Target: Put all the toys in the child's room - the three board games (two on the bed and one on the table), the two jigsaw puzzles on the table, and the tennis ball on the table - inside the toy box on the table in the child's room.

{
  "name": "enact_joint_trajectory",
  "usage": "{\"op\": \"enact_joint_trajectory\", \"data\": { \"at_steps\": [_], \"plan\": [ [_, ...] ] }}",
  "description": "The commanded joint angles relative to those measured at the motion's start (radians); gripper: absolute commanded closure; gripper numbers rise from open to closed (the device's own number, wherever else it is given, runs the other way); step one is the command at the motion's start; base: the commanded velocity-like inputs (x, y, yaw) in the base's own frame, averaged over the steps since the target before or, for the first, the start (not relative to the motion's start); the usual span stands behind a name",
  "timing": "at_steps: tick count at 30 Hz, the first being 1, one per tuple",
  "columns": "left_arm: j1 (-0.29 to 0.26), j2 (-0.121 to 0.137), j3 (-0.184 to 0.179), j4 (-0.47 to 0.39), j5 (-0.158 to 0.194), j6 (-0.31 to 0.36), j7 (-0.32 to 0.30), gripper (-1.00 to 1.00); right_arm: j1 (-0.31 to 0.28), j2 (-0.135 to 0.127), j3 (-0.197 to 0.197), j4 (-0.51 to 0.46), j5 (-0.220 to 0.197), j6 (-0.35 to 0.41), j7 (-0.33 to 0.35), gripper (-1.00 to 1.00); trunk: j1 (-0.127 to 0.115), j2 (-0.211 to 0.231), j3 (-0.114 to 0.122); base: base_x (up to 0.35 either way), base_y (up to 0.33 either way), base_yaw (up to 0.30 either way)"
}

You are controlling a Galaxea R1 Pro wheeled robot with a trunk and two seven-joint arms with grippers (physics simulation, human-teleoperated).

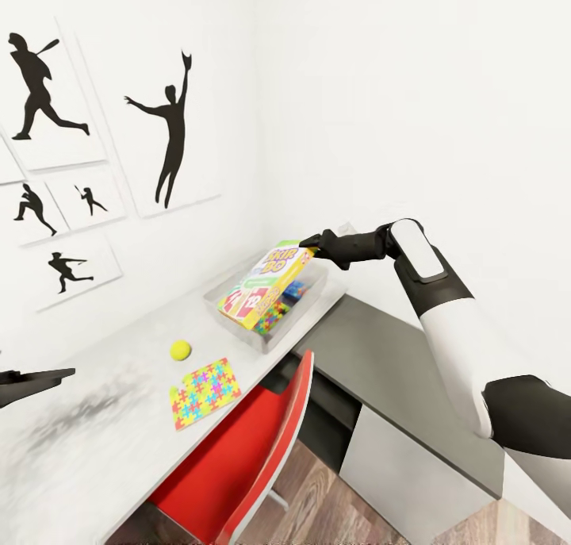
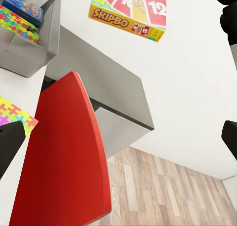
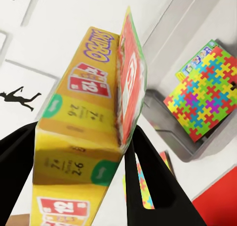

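Light-grey surface (image 1: 103,418) carries everything here. At its far end sits the toy box (image 1: 230,311), already holding a puzzle and a blue game. The SKIP-BO game (image 1: 266,285) hangs tilted over it, long axis sloping down into the bin, clamped at its upper end by the right jaws (image 1: 311,245). One jigsaw puzzle (image 1: 205,392) and the tennis ball (image 1: 180,350) lie nearer the left jaws (image 1: 47,377), whose state I cannot tell.

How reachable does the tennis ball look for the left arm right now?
Probably reachable: the left tool hangs empty over the table, and the tennis ball lies in the open with bare tabletop between them.
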Motion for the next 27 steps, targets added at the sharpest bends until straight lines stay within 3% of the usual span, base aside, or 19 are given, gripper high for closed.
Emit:
{"op": "enact_joint_trajectory", "data": {
  "at_steps": [1, 27],
  "plan": [
    [-0.001, 0.0, 0.0, 0.0, -0.001, 0.011, -0.004, -1.0, -0.001, -0.001, 0.003, -0.001, -0.011, 0.0, -0.01, 1.0, 0.0, -0.002, -0.004, 0.0, 0.0, 0.0],
    [-0.001, 0.0, 0.0, 0.0, -0.001, 0.009, -0.004, -1.0, -0.016, -0.016, -0.007, 0.003, -0.012, 0.0, -0.01, 1.0, 0.0, -0.002, -0.047, 0.0, 0.0, 0.0]
  ]
}}
